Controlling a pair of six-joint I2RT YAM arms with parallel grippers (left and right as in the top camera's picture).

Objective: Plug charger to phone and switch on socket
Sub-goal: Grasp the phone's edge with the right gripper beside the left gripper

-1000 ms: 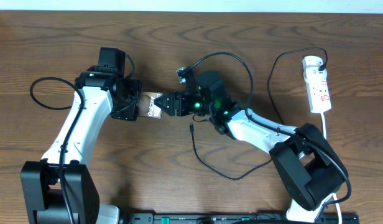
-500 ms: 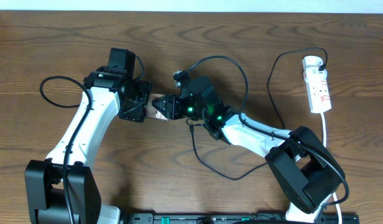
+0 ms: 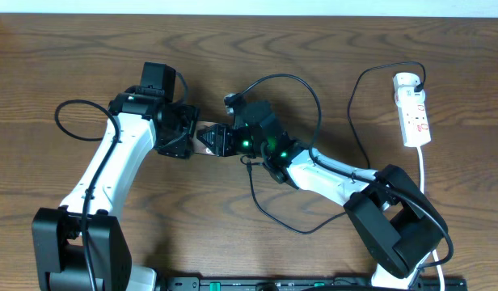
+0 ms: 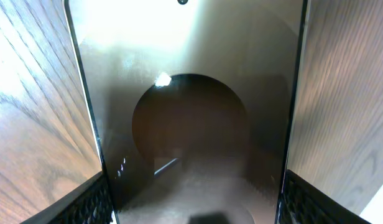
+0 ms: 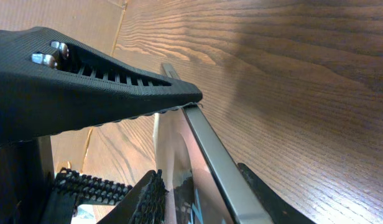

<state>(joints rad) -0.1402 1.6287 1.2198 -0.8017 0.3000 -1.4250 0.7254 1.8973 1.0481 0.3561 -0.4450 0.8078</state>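
The flat bronze-brown rectangular phone (image 3: 205, 139) was held left of centre over the brown wooden bench (image 3: 71, 48), bridged between the two arms, probably so that it could be steadied and its port end turned for plugging. The left tool (image 3: 187, 137) was spread wide and clamped across the phone's width, its ribbed pads (image 4: 89, 205) set against the long edges; the right tool (image 3: 221, 140) was partly closed around the opposite end, its upper finger (image 5: 92, 87) touching the metal rim, though a firm grip could not be confirmed. The charger (image 3: 269, 217), a long thin black cable, lay slack and unheld near the right arm; the socket (image 3: 415, 113), a narrow white power strip, lay untouched at the far right.
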